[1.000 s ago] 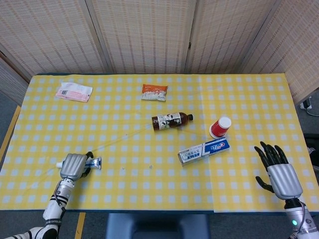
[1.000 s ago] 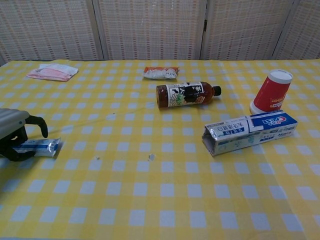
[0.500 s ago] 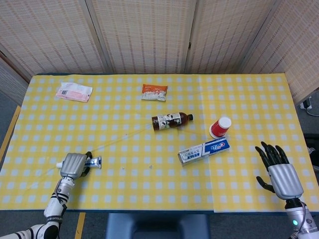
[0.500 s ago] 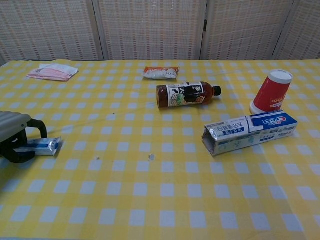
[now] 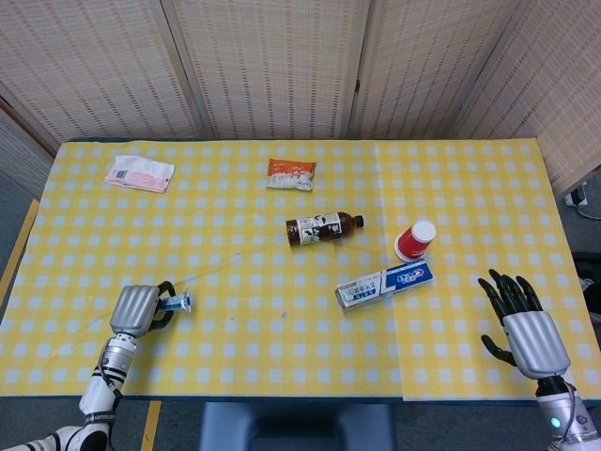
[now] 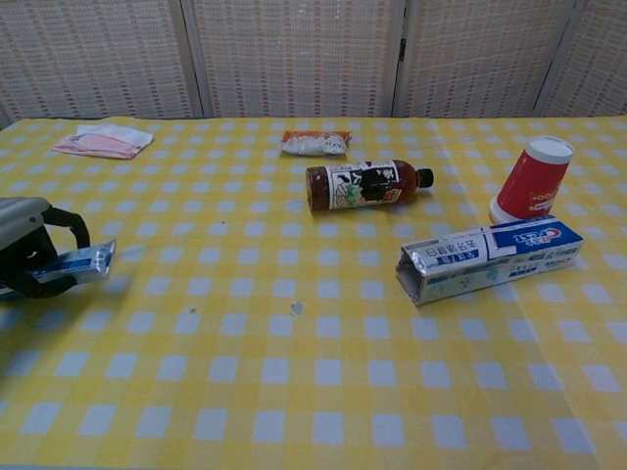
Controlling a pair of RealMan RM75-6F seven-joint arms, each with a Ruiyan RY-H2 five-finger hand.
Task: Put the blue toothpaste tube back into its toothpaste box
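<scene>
Woven panel screens enclose the far side of a worktop covered in yellow-and-white check cloth. The toothpaste box lies flat at right of centre, its open end facing the left side, with a red cup standing upside down just beyond it. A brown bottle lies on its side near the middle; an orange snack packet and a pink packet sit toward the far edge.

The right hand hovers at the near right corner, fingers spread, holding nothing. The left hand at the near left has its fingers curled around the blue toothpaste tube, whose crimped end projects toward the box, well apart from it.

Risk, as judged: the hold covers only one end of the tube, so it may pivot or slip in transit; the box is unsecured and likely to slide when the tube presses its mouth, unless the right hand steadies it.

Against the frame a second earlier, the tube now sits higher, clear of the cloth, with a shadow beneath. The right hand is essentially unmoved.
</scene>
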